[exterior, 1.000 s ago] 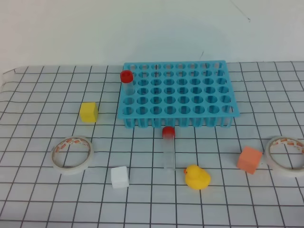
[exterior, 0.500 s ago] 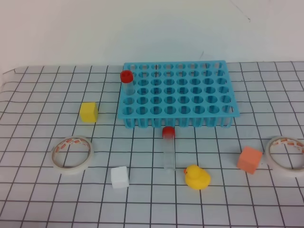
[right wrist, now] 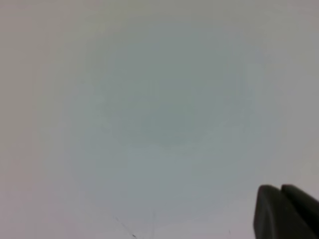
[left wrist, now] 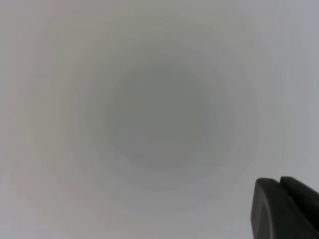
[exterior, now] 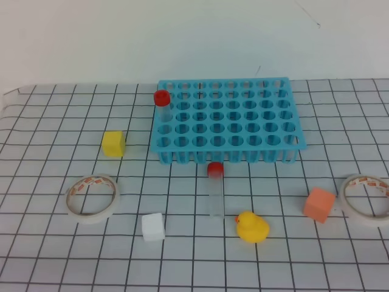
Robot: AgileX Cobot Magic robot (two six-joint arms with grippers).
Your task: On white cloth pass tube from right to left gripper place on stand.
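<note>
- Tube (exterior: 216, 190): we find it lying flat on the white cloth (exterior: 48, 243), lower centre of frame, just below the stand (exterior: 226, 118); long axis runs up-down, red cap toward the stand.
- Right tool (right wrist: 286, 211): pressed together, empty, outside the high view; we cannot tell which arm is nearer.
- Left tool (left wrist: 284, 206): likewise closed, empty.

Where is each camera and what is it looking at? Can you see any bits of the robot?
Exterior high: up in front, looking down at the white cloth, the stand and the tube; no robot shows.
Left wrist: on the left arm, facing a blank pale surface; the left gripper peeks in, shut.
Right wrist: likewise; the right gripper shows, shut.
Both wrist views share blank surface and a dark corner.
</note>
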